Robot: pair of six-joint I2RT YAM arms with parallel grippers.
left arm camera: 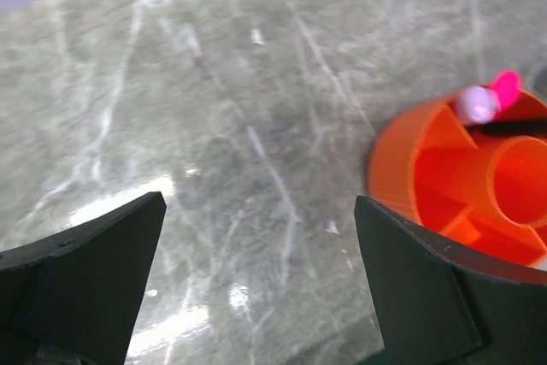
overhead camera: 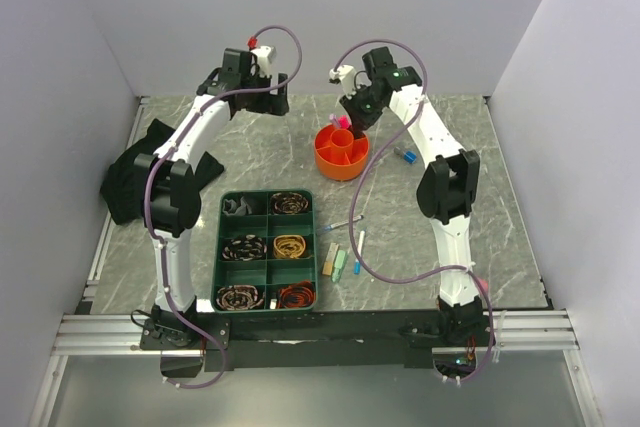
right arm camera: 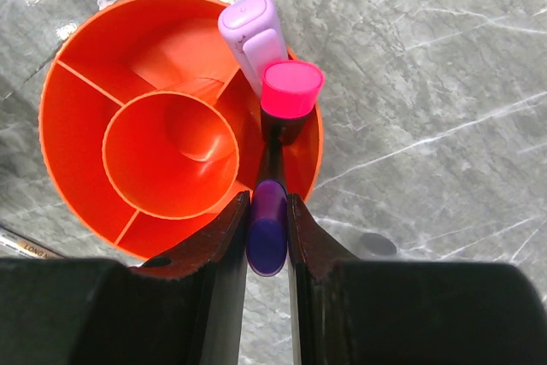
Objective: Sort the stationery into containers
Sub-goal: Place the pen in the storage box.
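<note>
My right claw (right arm camera: 267,203) is clenched on a purple pen (right arm camera: 267,241), pinched between both fingers (right arm camera: 218,250) right over the rim of the pot (right arm camera: 81,57). The pen's purple end sits in my grip. Its thin black shaft runs away from me, down towards the outer section on the pot's right side, so the long axis is steep, close to upright. The tip is hidden under a pink marker (right arm camera: 291,89). That marker stands cap-up in the same section, touching a lilac marker (right arm camera: 252,27) just beyond it. Both crowd the spot where the pen's shaft goes in. The central tube and the other sections show only bare orange.

The pot (overhead camera: 340,155) stands near the far edge of the tabletop (overhead camera: 500,197), a little right of the middle, with my right claw (overhead camera: 352,119) above it.

My left claw (left arm camera: 259,237) is released, jaws spread wide, above bare tabletop just left of the pot, near the far edge.

A green tray (overhead camera: 266,193) of coiled things lies by the near edge, left of the middle. Just to its right lie a white pen (overhead camera: 360,242) and beige and green blocks (overhead camera: 336,261). One small blue-capped bit lies just right of the pot. A black cloth (overhead camera: 125,182) lies at the left edge
</note>
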